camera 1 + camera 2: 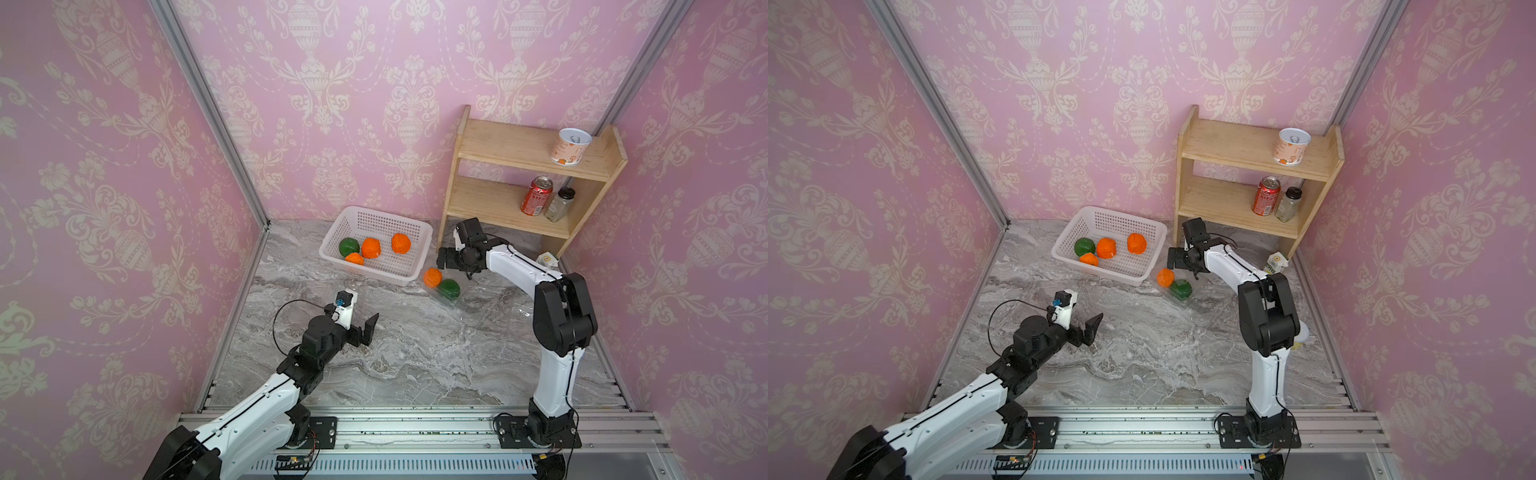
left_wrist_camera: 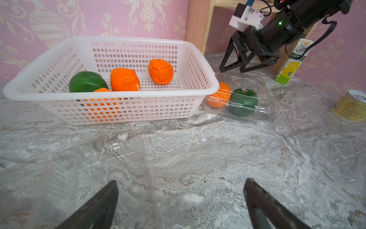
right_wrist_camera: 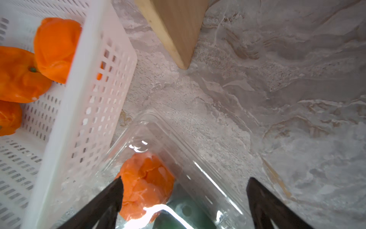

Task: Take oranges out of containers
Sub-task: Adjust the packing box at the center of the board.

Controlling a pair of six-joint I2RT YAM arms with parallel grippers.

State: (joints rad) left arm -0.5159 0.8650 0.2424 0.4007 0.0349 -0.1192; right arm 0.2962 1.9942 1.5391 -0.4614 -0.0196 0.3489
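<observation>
In both top views, you have three bright orange round fruits (image 1: 370, 247) (image 1: 401, 243) (image 1: 354, 259) and one dark green round fruit (image 1: 348, 247) lying in the white perforated plastic basket (image 1: 384, 224). Just beside its corner, a clear thin-plastic clamshell box (image 1: 456, 300) holds one orange fruit (image 1: 432, 277) and one green fruit (image 1: 449, 288). Your right gripper (image 1: 444, 259) hangs over that box, jaws apart, holding nothing. Your left gripper (image 1: 363, 330) hovers above the grey marbled tabletop (image 1: 415, 353), jaws apart, empty.

Left wrist view: an empty clear clamshell (image 2: 95, 158) lies open below the spread fingers.

Right wrist view: the boxed orange fruit shows through the plastic beside one finger.
</observation>
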